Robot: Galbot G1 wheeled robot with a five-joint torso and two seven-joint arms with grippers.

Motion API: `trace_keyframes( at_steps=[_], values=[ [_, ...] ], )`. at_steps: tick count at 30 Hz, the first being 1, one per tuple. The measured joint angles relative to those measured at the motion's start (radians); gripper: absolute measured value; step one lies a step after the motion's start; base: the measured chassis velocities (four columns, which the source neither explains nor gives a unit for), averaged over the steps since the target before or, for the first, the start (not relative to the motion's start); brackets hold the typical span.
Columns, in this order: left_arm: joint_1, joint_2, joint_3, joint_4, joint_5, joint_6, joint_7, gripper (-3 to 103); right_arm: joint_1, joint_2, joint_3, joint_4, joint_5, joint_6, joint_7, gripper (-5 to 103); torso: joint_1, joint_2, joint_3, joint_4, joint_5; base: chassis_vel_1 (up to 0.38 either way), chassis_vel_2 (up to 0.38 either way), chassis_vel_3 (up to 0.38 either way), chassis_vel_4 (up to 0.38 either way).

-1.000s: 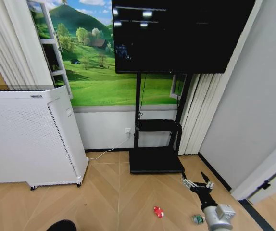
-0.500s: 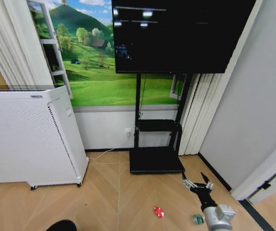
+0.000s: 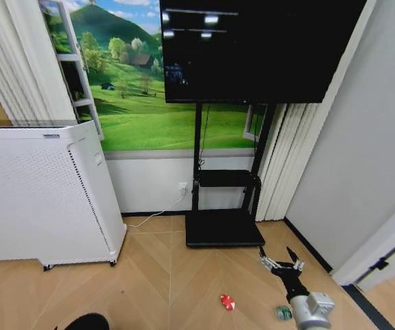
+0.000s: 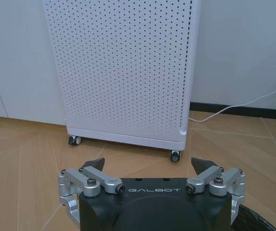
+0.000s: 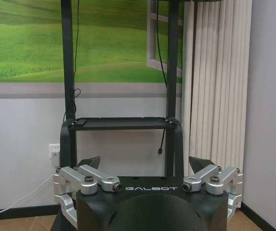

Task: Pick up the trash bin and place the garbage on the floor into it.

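The right gripper (image 3: 281, 262) hung above the wooden floor (image 3: 170, 282) near the TV stand (image 3: 223, 230), jaws spread wide and empty. The left gripper (image 4: 147, 171) faced the white air purifier (image 4: 123, 72), jaws likewise spread and empty. The trash bin (image 3: 80, 322) sat at the head view's lower edge. 2 garbage items lay on the floor: a red-and-white wrapper (image 3: 227, 302) and a green-labelled bottle (image 3: 283, 313) beside the right arm.

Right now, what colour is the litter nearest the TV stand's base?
Red and white wrapper, best seen in the head view.
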State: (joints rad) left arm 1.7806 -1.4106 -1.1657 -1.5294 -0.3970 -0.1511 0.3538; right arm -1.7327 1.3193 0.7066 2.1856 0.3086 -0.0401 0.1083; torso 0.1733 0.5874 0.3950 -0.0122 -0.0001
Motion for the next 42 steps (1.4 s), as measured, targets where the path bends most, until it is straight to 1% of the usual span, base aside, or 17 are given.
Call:
trace_keyframes(
  at_steps=[5,9,10,11,13,14,20,23,29,30,42],
  values=[
    [0.011,-0.001,-0.001,-0.006,-0.021,0.006,-0.001,98,0.001,0.001,-0.003,-0.004,-0.003,0.001,0.0,100,-0.011,-0.026,-0.015,0.0,0.0001,0.0,0.0,0.0,0.0],
    [0.015,-0.001,-0.002,-0.006,-0.025,0.007,-0.001,98,0.003,0.002,-0.006,-0.005,-0.006,0.001,0.0,100,-0.016,-0.039,-0.022,0.0001,0.0001,0.0,0.0,0.0,0.0],
    [0.017,0.0,-0.002,-0.007,-0.026,0.007,0.0,100,0.003,0.002,-0.006,-0.005,-0.006,0.001,0.0,100,-0.02,-0.047,-0.027,0.0,0.0001,0.0,0.0,0.0,0.0],
    [0.017,0.0,-0.002,-0.007,-0.026,0.007,0.0,100,0.003,0.002,-0.006,-0.005,-0.006,0.001,0.0,100,-0.02,-0.047,-0.027,0.0,0.0001,0.0,0.0,0.0,0.0],
    [0.019,0.0,-0.002,-0.011,-0.026,0.007,0.003,97,0.002,0.002,-0.006,-0.007,-0.007,0.001,-0.001,100,-0.025,-0.06,-0.035,0.0,0.0001,0.0,0.0,0.0,0.0],
    [0.019,0.0,-0.002,-0.011,-0.026,0.007,0.003,97,0.002,0.002,-0.006,-0.007,-0.007,0.001,-0.001,100,-0.025,-0.06,-0.035,0.0,0.0001,0.0,0.0,0.0,0.0],
    [0.023,-0.006,-0.001,-0.024,-0.025,0.007,0.01,97,0.001,0.006,-0.007,-0.014,-0.01,0.004,-0.001,100,-0.036,-0.092,-0.056,0.0,0.0001,0.0,0.0,0.0,0.0],
    [0.023,-0.006,-0.001,-0.026,-0.025,0.007,0.01,97,0.002,0.007,-0.008,-0.015,-0.011,0.004,-0.001,100,-0.038,-0.098,-0.06,0.0001,0.0001,0.0,0.0,0.0,0.0],
    [0.02,-0.005,0.0,-0.027,-0.022,0.007,0.013,97,0.004,0.006,-0.009,-0.021,-0.011,0.005,-0.002,100,-0.051,-0.128,-0.077,0.0001,0.0001,0.0,0.0,0.0,0.0],
    [0.02,-0.005,0.0,-0.027,-0.022,0.007,0.013,97,0.004,0.006,-0.009,-0.021,-0.011,0.005,-0.002,100,-0.051,-0.128,-0.077,0.0001,0.0001,0.0,0.0,0.0,0.0],
    [0.019,-0.013,0.005,-0.032,-0.013,0.007,0.016,97,0.005,0.008,-0.009,-0.023,-0.011,0.007,-0.002,100,-0.07,-0.181,-0.111,0.0001,0.0001,0.0,0.0,0.0,0.0]
  ],
)
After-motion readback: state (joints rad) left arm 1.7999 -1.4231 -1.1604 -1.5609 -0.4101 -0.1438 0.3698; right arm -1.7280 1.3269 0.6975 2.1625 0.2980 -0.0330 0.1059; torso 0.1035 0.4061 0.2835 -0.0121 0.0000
